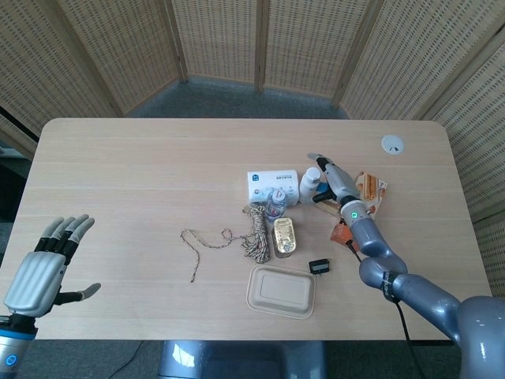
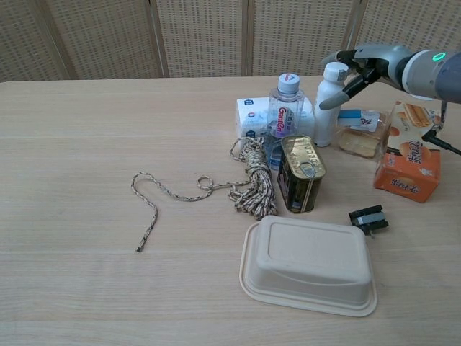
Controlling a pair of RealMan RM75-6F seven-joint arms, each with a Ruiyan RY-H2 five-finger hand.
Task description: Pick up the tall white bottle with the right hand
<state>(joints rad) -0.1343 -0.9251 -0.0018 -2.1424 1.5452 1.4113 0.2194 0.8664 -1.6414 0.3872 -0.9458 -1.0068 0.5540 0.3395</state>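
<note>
Right hand (image 2: 364,66) beside tall white bottle (image 2: 328,108) top; contact unclear

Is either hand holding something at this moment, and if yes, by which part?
Nothing is held. The right hand is open beside the top of the white bottle, fingers not closed around it. The left hand is open and empty.

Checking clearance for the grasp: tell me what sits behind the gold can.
Behind the gold can stand the clear water bottle and the white bottle, with a white tissue pack further back. The clear bottle's base is covered by the can and rope.
</note>
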